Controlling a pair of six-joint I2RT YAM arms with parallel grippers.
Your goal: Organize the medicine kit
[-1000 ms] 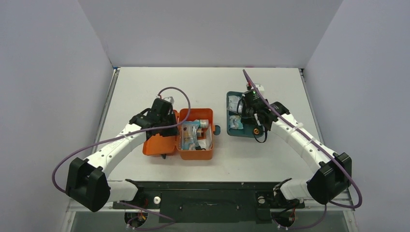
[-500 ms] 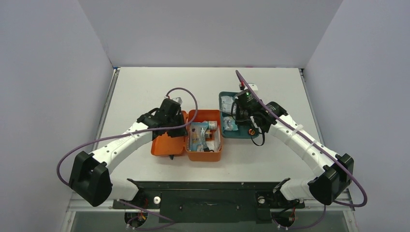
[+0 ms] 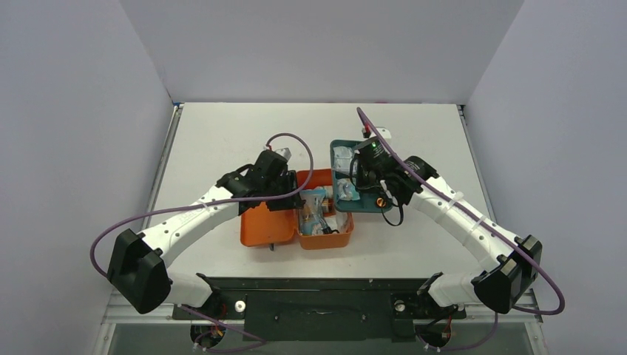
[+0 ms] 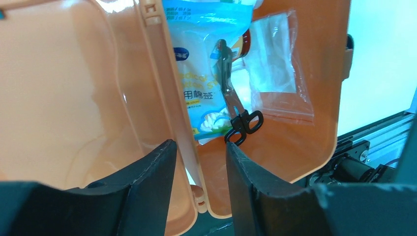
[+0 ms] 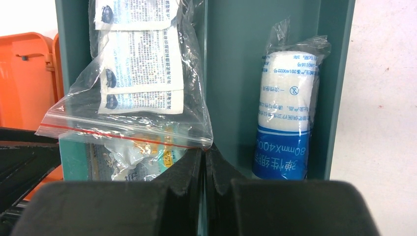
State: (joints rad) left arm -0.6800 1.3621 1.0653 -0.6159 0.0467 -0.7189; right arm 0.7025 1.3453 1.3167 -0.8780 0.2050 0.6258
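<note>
The pale table [image 3: 222,133] sat boxed in by grey walls. The medicine kit [image 3: 262,225] lay open near its middle, with the lid flat to the left of the base. A swab packet [image 4: 201,73] and small scissors [image 4: 231,98] were inside. My left gripper [image 4: 199,147] straddled the kit's hinge with its jaws parted and not touching the ridge, which I judged left the kit resting freely. Raised over the kit's far right corner, the teal tray [image 5: 236,73] held a bandage roll [image 5: 287,113] and a zip bag [image 5: 140,73]. My right gripper [image 5: 203,152] was pinched on the tray's divider, probably to carry it over and into the kit.
</note>
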